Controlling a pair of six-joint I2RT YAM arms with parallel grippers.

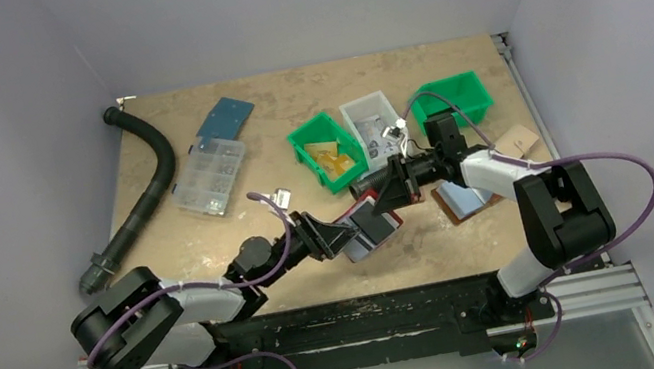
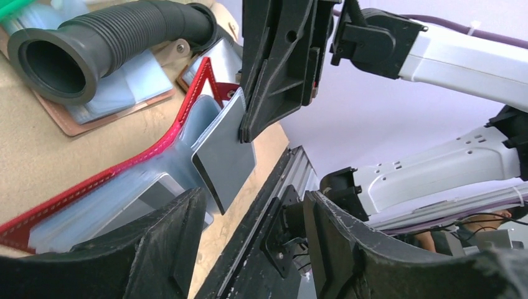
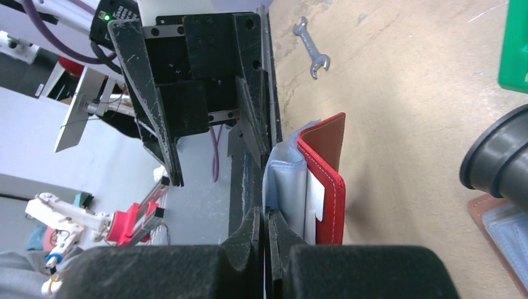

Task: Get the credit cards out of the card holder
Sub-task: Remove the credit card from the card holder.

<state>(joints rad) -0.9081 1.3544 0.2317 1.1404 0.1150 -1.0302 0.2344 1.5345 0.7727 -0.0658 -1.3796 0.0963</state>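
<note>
1. Tan surface [image 1: 240,230], grey walls on three sides, two arms fixed at its near edge.
2. Card holder [image 3: 325,156]: red bifold with pale blue-grey pockets, spread open above the near middle of the surface, between the two sets of jaws. It is held clear of the surface.
3. Card [image 2: 224,156]: grey, flat, tilted, sticking out of one of the holder's pockets with a lower corner free.
4. Right jaws: clenched on the card's upper edge, the pads pressed flat against the thin card.
5. Left jaws: released, fingers [image 2: 168,249] well apart, the holder's pocket edge just beside one finger. Contact cannot be told.
6. Brown folder [image 1: 463,201]: pale blue inside, lying open just right of the holder, under the right arm.
7. Short hose [image 2: 93,47]: black, ribbed, its mouth open, lying over the brown folder.
8. Long hose [image 1: 147,165]: black, ribbed, curving along the left edge.
9. Clear box [image 1: 210,177]: many small compartments, far left, with a blue panel [image 1: 225,118] behind it.
10. Bins along the far side: green bin [image 1: 299,136] with yellow-orange bits, white bin [image 1: 360,107], second green bin [image 1: 474,89].
11. Wrench [image 3: 311,45]: small, grey, lying flat on the surface.
</note>
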